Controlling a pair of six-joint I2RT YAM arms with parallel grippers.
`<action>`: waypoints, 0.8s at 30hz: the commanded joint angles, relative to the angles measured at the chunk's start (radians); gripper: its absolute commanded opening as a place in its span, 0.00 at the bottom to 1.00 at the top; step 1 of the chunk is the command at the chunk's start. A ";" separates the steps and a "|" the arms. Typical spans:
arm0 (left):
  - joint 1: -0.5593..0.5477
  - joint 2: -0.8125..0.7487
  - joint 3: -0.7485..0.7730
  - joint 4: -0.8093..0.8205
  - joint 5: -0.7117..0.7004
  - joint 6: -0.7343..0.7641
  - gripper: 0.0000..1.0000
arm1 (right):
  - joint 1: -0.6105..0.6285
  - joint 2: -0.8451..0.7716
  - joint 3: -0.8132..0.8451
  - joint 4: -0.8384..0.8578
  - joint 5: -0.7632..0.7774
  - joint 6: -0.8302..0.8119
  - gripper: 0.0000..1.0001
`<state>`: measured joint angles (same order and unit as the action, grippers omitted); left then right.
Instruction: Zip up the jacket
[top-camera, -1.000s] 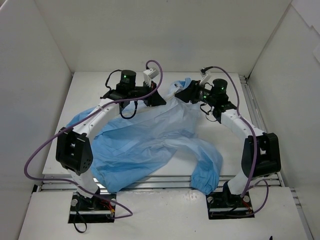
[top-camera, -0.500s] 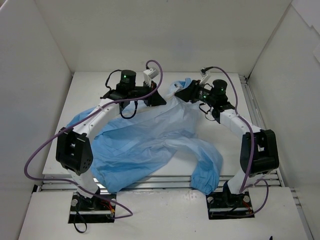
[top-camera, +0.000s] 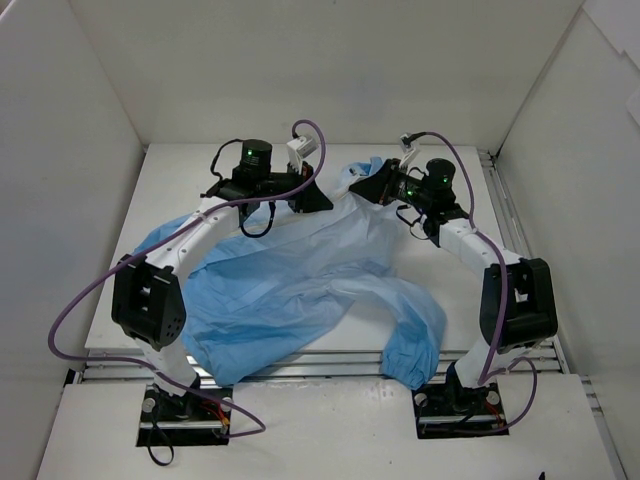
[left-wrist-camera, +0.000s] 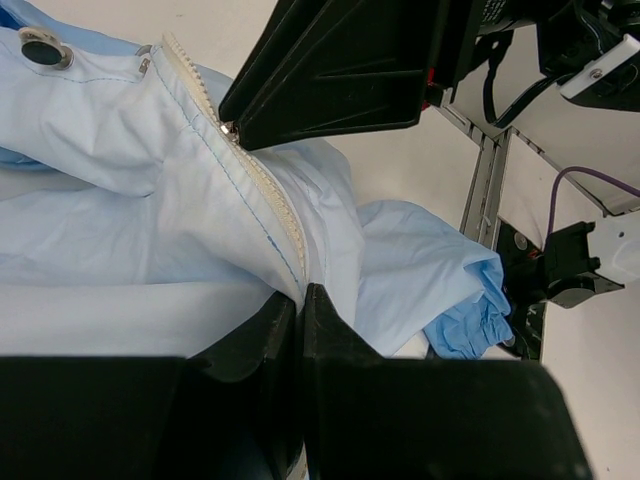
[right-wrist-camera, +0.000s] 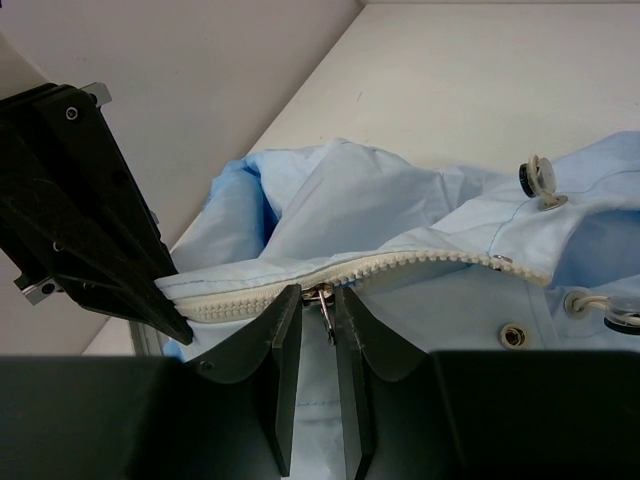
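Left arm (top-camera: 195, 232) and right arm (top-camera: 475, 245) stretched forward; left hand (left-wrist-camera: 302, 300) clamped shut, right hand (right-wrist-camera: 318, 320) fingers narrowly apart, the two nearly tip to tip.

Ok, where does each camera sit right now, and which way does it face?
Top external: above and behind the robot, looking down on table and jacket; left arm and right arm show.
Left wrist: on the left arm, looking along the zipper; its left end effector clamps the jacket's edge.
Right wrist: on the right arm, looking leftward; its right end effector brackets the zipper pull.
Shared: both wrist views show the zipper and the other arm's end effector.
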<state>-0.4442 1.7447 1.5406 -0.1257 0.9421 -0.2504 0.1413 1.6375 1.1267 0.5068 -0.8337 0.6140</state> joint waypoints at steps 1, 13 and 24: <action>-0.004 -0.096 0.029 0.113 0.050 -0.016 0.00 | -0.012 -0.002 0.002 0.099 -0.051 0.010 0.16; -0.004 -0.103 0.029 0.109 0.043 -0.013 0.00 | -0.020 -0.031 -0.022 0.096 -0.067 0.015 0.14; -0.004 -0.114 0.019 0.106 0.052 -0.015 0.00 | -0.022 -0.056 -0.022 0.095 -0.033 -0.002 0.00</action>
<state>-0.4442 1.7374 1.5406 -0.1249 0.9417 -0.2516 0.1291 1.6367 1.0924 0.5251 -0.8768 0.6285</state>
